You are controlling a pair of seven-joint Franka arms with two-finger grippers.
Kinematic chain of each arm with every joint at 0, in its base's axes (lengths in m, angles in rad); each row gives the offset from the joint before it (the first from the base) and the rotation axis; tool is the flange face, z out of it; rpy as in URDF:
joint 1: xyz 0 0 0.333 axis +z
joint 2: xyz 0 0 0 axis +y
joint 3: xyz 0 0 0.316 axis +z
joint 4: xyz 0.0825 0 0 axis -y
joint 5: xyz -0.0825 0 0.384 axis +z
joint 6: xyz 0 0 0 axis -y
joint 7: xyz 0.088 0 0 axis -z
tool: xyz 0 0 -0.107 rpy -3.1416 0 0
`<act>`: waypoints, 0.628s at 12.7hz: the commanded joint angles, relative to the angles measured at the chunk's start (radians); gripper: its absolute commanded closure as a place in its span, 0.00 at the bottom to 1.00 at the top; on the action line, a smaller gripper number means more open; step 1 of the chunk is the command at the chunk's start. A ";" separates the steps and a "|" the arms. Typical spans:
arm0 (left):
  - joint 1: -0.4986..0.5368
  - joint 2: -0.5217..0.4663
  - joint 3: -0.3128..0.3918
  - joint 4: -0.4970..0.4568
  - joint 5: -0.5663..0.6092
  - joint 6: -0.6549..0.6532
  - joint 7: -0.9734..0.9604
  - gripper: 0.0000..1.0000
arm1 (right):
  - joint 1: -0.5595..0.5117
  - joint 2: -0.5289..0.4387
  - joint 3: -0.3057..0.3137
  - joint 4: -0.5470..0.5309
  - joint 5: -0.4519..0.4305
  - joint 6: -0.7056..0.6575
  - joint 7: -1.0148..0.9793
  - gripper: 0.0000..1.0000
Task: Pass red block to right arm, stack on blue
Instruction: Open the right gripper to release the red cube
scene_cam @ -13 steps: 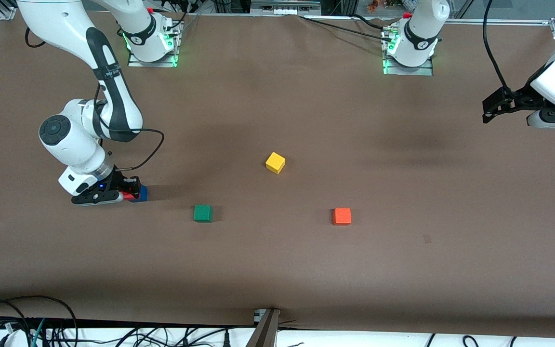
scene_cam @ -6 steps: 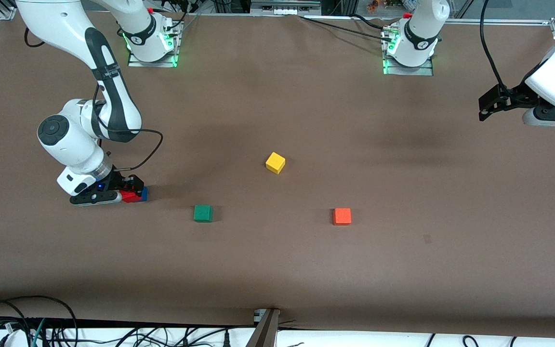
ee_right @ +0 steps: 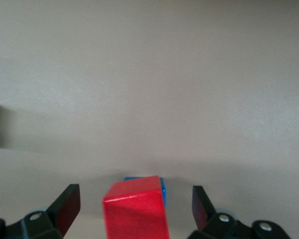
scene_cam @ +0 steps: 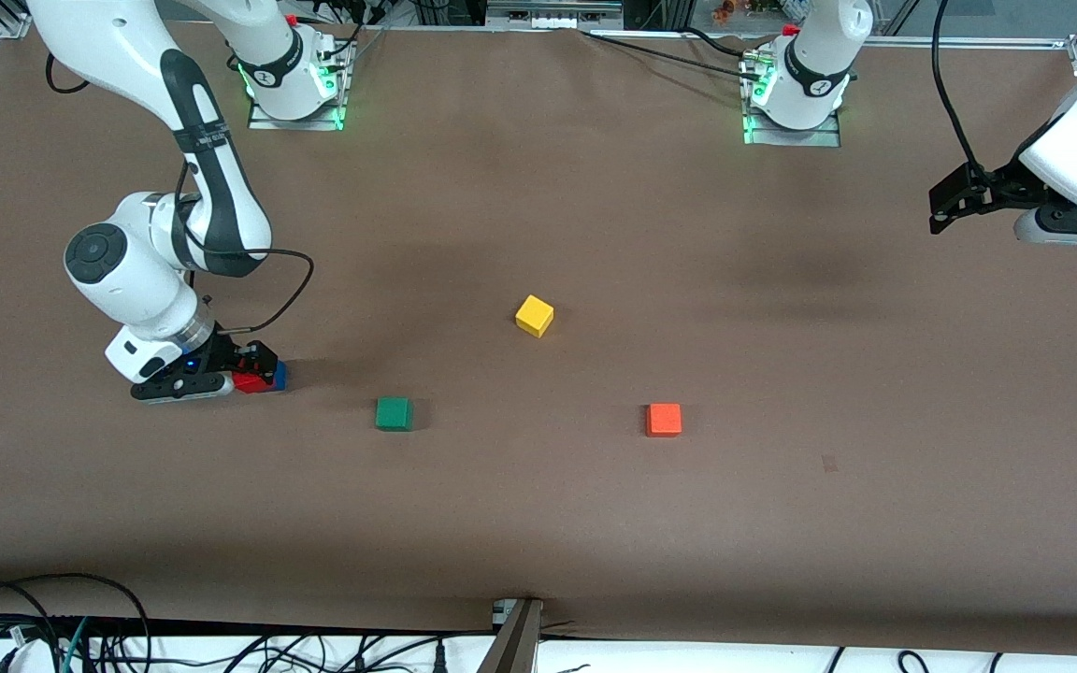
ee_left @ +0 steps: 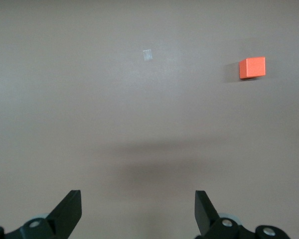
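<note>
A wide brown table (scene_cam: 538, 505) is seen from a high camera facing two white robot arms. Toward the right arm's end of the table, the right arm's slim black gripper (scene_cam: 253, 366) sits low over a two-cube stack. The small bright red block (scene_cam: 252, 382) rests on top of the small plain blue cube (scene_cam: 279, 376), of which only a sliver of blue shows past the red. In the right wrist view the red block (ee_right: 136, 209) stands between the two black fingers (ee_right: 66, 207) with clear gaps on both sides, so the gripper is spread wide and touches nothing; the blue cube's top edge (ee_right: 162, 189) peeks out from under the red.

The left arm waits at its own end of the table, its black gripper (scene_cam: 948, 200) raised in the air with fingers parted and holding nothing (its wrist view shows bare table between them).

Three other cubes lie apart on the table: a yellow cube (scene_cam: 534, 315) near the middle, a green cube (scene_cam: 394, 413) nearer the front camera, and an orange cube (scene_cam: 664, 420) toward the left arm's end.
</note>
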 commanded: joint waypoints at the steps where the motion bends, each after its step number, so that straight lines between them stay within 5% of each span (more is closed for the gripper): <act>1: -0.006 0.003 0.000 0.025 0.020 -0.025 -0.014 0.00 | -0.004 -0.020 0.001 0.079 0.009 -0.129 -0.001 0.01; 8: -0.006 0.012 0.000 0.045 0.019 -0.061 -0.016 0.00 | -0.004 -0.179 -0.048 0.096 0.003 -0.369 0.004 0.01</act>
